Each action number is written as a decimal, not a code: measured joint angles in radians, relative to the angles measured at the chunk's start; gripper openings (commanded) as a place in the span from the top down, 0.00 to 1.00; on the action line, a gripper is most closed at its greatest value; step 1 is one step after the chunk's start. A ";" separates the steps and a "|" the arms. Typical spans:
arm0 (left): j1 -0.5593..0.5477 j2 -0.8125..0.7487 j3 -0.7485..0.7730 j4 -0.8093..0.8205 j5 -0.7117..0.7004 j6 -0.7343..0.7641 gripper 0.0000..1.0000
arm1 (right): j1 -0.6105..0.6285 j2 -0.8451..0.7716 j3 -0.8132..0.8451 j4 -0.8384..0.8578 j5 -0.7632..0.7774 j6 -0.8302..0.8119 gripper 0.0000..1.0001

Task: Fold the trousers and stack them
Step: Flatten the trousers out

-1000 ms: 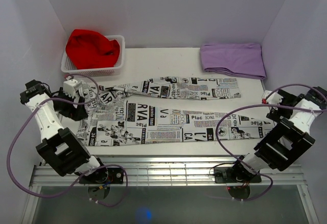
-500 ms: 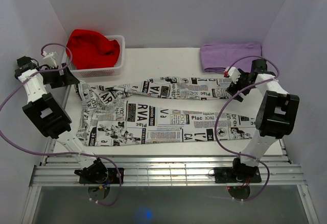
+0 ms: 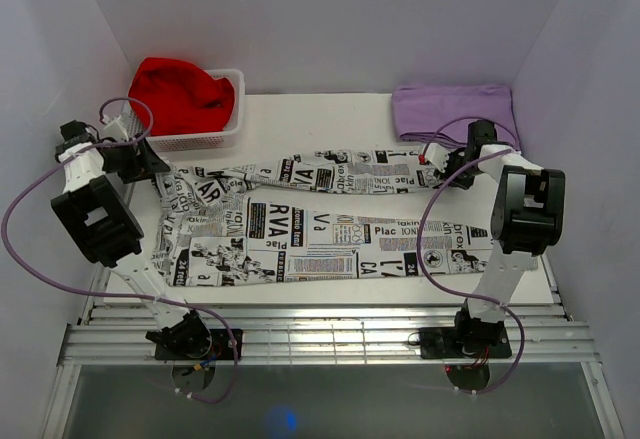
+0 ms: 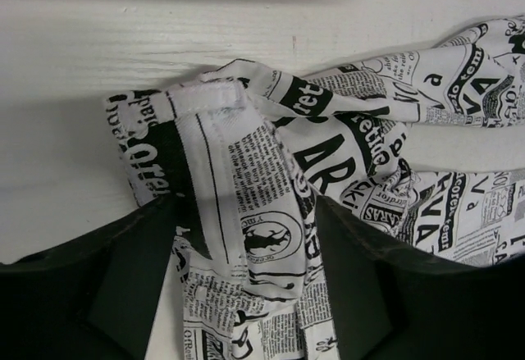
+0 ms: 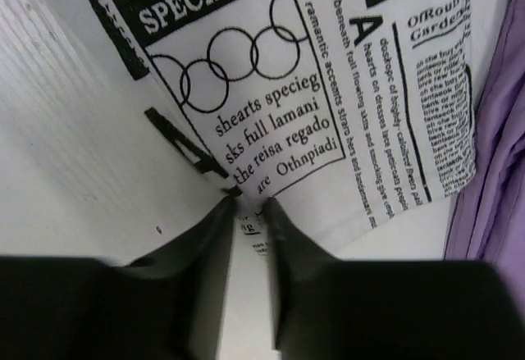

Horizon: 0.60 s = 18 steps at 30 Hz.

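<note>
White tabletop [image 3: 330, 119] carries one pair of trousers [image 3: 330, 229], long axis running left to right, waistband at the left, two legs stretching right. Left tool [image 4: 246, 204], pads apart, straddles the bunched waistband corner. Right tool [image 5: 246, 204], pads nearly together, pinches the far leg's hem, beside one lilac cloth [image 3: 455, 114].

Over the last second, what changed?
Left gripper moved farther out to the far waistband corner of the white newspaper-print cloth trousers, open astride it. Right gripper swung in from the right side and pinched the far leg's hem. Trousers, red cloth in the white plastic basket, folded lilac cloth: unmoved.
</note>
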 measured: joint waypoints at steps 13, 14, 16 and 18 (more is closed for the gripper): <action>0.007 -0.080 -0.259 0.132 -0.053 0.101 1.00 | -0.054 -0.250 -0.015 -0.209 -0.032 -0.032 0.92; 0.010 -0.103 -0.284 0.142 -0.055 0.111 1.00 | -0.064 -0.297 -0.015 -0.228 -0.040 -0.036 0.92; 0.018 -0.165 -0.336 0.175 -0.053 0.132 1.00 | -0.093 -0.384 -0.010 -0.262 -0.060 -0.043 0.92; 0.035 -0.251 -0.395 0.206 -0.043 0.159 1.00 | -0.134 -0.449 0.001 -0.294 -0.084 -0.048 0.92</action>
